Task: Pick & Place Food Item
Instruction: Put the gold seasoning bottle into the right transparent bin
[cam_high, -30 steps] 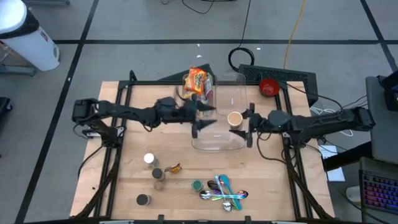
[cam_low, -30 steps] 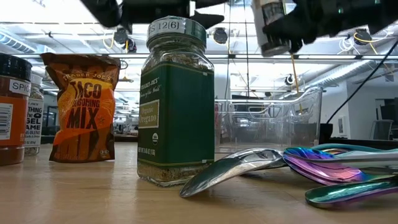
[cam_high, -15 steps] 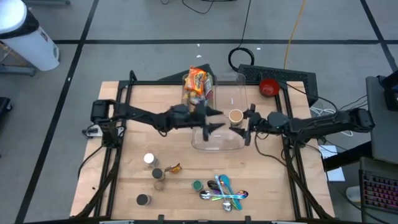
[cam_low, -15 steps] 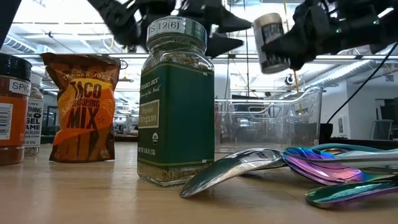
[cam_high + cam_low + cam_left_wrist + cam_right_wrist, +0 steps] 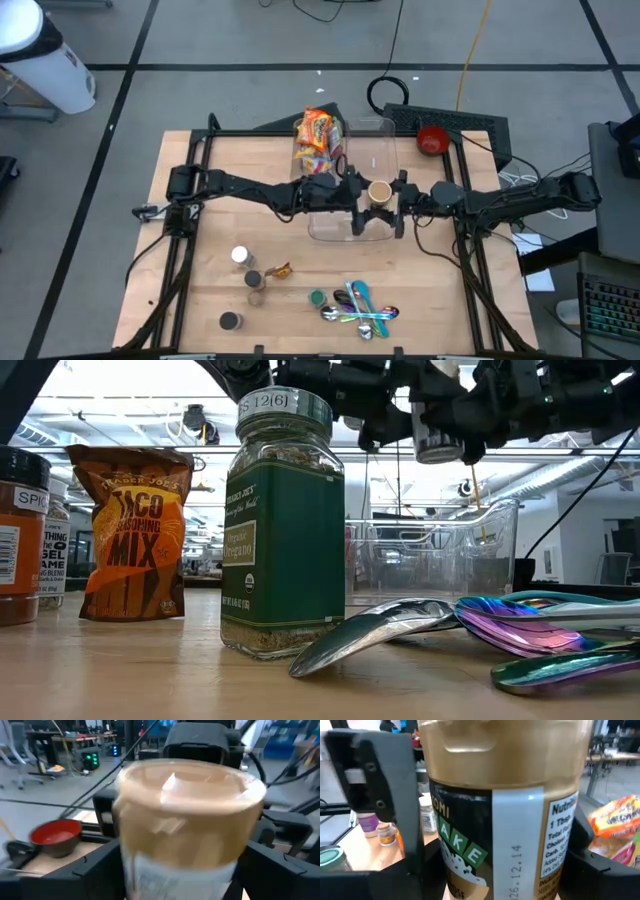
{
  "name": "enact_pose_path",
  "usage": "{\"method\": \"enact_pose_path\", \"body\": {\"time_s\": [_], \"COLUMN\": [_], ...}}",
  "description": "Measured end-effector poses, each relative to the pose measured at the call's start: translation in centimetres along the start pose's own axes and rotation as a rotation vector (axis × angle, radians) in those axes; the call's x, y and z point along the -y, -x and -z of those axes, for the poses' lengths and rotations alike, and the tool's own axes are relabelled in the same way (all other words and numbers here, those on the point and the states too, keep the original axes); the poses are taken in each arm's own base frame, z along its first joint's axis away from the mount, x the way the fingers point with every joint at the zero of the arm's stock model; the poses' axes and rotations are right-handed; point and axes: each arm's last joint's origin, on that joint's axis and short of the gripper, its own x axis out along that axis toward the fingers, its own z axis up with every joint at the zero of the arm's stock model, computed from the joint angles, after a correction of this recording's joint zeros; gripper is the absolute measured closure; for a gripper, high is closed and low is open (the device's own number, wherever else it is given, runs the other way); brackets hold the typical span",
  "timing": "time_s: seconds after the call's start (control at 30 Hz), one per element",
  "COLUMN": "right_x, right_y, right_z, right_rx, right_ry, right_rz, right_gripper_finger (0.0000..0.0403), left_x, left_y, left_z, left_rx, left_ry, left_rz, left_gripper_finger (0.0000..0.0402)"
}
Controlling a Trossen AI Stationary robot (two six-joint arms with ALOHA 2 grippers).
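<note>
Arms meet over the middle of the wooden tabletop (image 5: 200, 250), above a clear plastic bin (image 5: 372, 135). From the left side, the left arm stretches across, and its left gripper (image 5: 356, 196) has its jaws spread wide on either side of a tan-lidded jar (image 5: 379, 190); its fingers (image 5: 95, 865) flank the jar, though I cannot tell whether they touch it. The jar hangs in the air over the bin, lid up in the high view, with a pale label that shows a date and a nutrition panel in the right wrist view. To its right, the right gripper (image 5: 400, 201) pinches the jar between its jaws, the jar filling the space between them.

In the bin's far left corner lies an orange snack bag (image 5: 317, 133). A red bowl (image 5: 431, 140) sits on the tabletop, near its far right corner. Along the near edge, from left to right, lie a few small spice jars (image 5: 246, 275), a green oregano jar (image 5: 283, 525) and a heap of iridescent spoons (image 5: 362, 308). In the low view a taco mix packet (image 5: 130, 530) stands left of the oregano jar.
</note>
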Motion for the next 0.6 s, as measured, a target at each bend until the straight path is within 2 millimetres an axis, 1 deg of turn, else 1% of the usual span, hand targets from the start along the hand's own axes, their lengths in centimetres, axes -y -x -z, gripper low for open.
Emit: {"method": "enact_pose_path", "body": {"time_s": [0.13, 0.23, 0.37, 0.47, 0.6], "right_x": [-0.1, -0.2, -0.2, -0.1, -0.1], "right_y": [0.0, 0.0, 0.0, 0.0, 0.0], "right_z": [-0.5, -0.7, -0.7, -0.7, -0.7], "right_rx": [0.052, 0.076, 0.075, 0.079, 0.079], "right_ry": [0.020, 0.024, 0.037, 0.039, 0.043], "right_rz": [-0.001, -0.007, -0.009, -0.006, 0.004], "right_gripper_finger": [0.0135, 0.0135, 0.0135, 0.0135, 0.0135], "left_x": [-0.6, -0.8, -0.9, -1.0, -1.0], "left_y": [0.2, 0.5, 0.9, 1.2, 1.2], "left_z": [-0.3, 0.1, 1.0, 1.7, 1.9], "left_rx": [0.058, 0.081, 0.107, 0.097, 0.096], "left_ry": [0.026, 0.020, 0.027, 0.031, 0.026], "left_rz": [0.100, 0.127, 0.129, 0.076, 0.057], "left_gripper_finger": [0.0064, 0.0074, 0.0086, 0.0091, 0.0085]}}
